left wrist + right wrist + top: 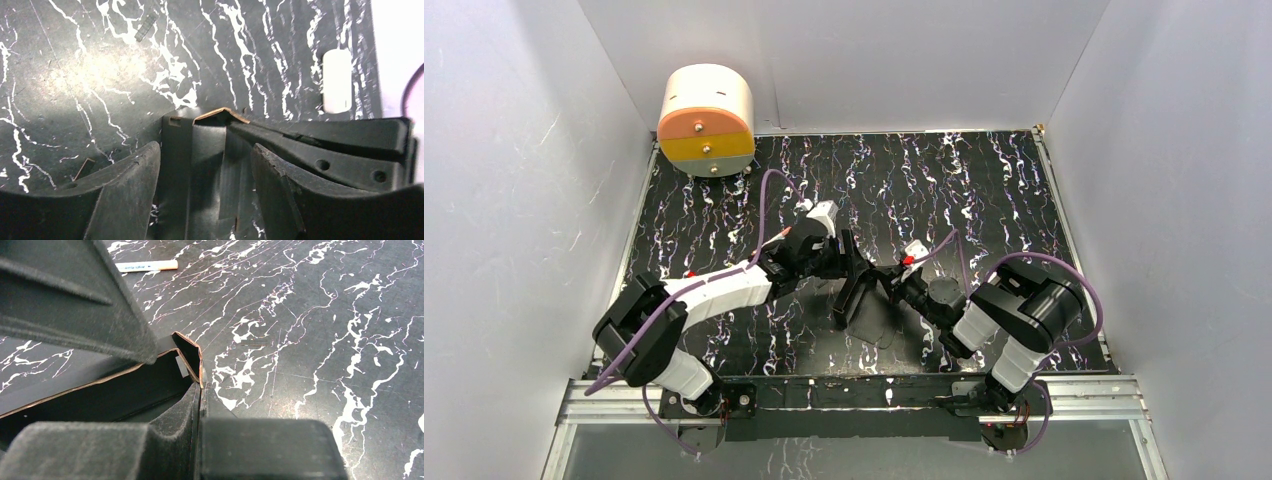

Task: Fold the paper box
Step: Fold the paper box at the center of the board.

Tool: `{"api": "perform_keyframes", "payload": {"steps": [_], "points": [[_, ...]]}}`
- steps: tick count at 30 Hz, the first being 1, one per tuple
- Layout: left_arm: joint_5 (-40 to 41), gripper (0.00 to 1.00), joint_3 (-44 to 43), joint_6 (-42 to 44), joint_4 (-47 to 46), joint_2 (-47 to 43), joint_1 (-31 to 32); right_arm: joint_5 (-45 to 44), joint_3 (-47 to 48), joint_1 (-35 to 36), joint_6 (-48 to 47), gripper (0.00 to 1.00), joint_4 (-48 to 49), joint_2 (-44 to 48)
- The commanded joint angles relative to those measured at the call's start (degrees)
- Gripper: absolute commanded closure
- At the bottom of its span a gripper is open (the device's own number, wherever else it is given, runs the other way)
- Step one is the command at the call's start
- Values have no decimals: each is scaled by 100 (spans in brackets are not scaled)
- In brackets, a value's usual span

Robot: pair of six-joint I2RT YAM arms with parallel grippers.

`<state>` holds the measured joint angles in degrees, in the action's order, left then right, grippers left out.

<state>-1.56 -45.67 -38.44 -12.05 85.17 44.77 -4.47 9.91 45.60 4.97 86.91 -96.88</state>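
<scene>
Your right claw (201, 392) is closed on a thin wall of the paper box (187, 352), near one corner. I think this pinch is there to keep the wall upright and stop the box from sliding. Your left claw (206, 147) is open; its fingers (125, 190) stand on both sides of the raised card and do not squeeze it. One finger end seems to rest on the rim, probably to guide a flap inward. The box sits on the tabletop (984, 180), in the middle and near the arm bases, between the two claws. It looks only partly formed.

The tabletop is black with white veins, so the black card is hard to tell from it; watch the brown cut edges. A white pen (145, 265) lies apart. A cream cabinet with drawers stands at the far left corner, and plain white walls (514, 200) close the space.
</scene>
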Motion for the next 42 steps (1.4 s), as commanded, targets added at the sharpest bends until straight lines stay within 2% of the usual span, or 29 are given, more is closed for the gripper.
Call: {"api": "perform_keyframes", "payload": {"steps": [1, 10, 23, 31, 35, 37, 42], "points": [[-159, 36, 145, -569, -726, -68, -116, -25, -51, 102, -15, 92, 105, -144], [77, 50, 187, -934, -1226, 313, -144, 6, -42, 167, -110, 92, 148, -200], [77, 69, 479, -1029, -1557, 700, -144, 78, -11, 243, -205, 91, 150, -200], [160, 76, 555, -620, -1681, 720, -105, 361, -61, 249, -280, 86, 274, -87], [156, 79, 601, -256, -1674, 607, -107, 267, -239, 245, -454, 79, 305, 240], [156, 81, 608, -81, -1617, 538, -105, 272, -250, 239, -488, 74, 50, 565], [-11, 83, 614, 227, -1524, 409, -107, 200, -10, 113, -925, 63, -1745, 1800]]}}
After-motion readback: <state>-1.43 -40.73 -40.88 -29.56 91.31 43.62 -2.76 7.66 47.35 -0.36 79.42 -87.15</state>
